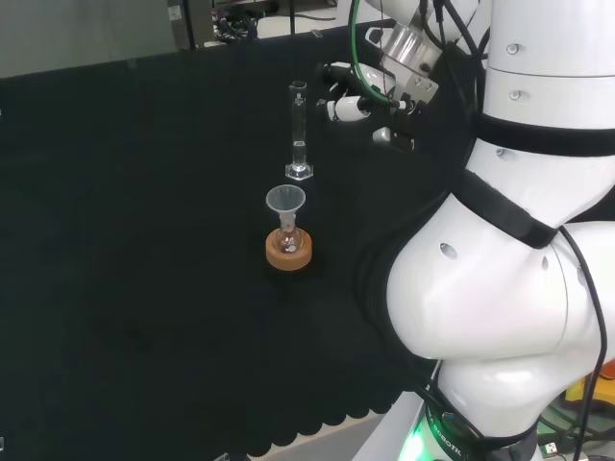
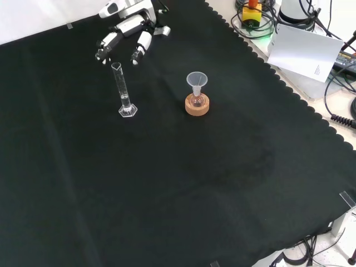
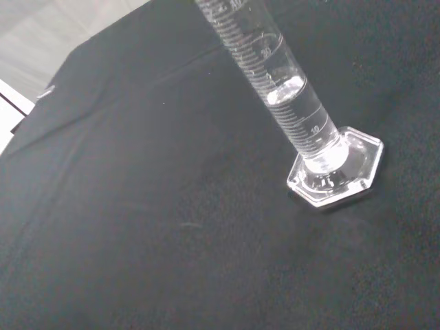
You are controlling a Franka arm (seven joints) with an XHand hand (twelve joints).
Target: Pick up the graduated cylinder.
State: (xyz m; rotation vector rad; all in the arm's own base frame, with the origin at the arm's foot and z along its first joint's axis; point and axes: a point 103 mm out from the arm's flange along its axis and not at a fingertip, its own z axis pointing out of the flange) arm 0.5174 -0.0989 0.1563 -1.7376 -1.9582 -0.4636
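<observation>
you've got the graduated cylinder (image 2: 123, 90) upright on its hex base on the black cloth (image 2: 167, 194), far-left part of the bench in front view. wrist view shows clear liquid in its lower part (image 3: 292, 96), base flat on the cloth.

hand (image 2: 129, 30) sits just beyond the cylinder's top in front view, fingers (image 2: 138, 49) spread and roughly straight, pointing toward the cylinder, nothing in them, not touching. head view: hand (image 1: 370, 96) is just right of the cylinder (image 1: 299, 130), near its upper part, small gap between.

other ware: small flask w/ a clear funnel (image 2: 196, 80) in its neck, sitting in a cork ring (image 2: 197, 105). front view puts it right of the cylinder, apart. head view has it nearer than the cylinder, cork ring (image 1: 288, 252) almost in line below the cylinder's base.

surface: cloth is matte black, a few faint creases, scalloped edge (image 2: 278, 83) along the right side in front view. beyond that edge: white card (image 2: 303, 50), cables (image 2: 342, 83), a yellow/red item (image 2: 252, 11). head view far side: pale floor and dark equipment past the cloth.
</observation>
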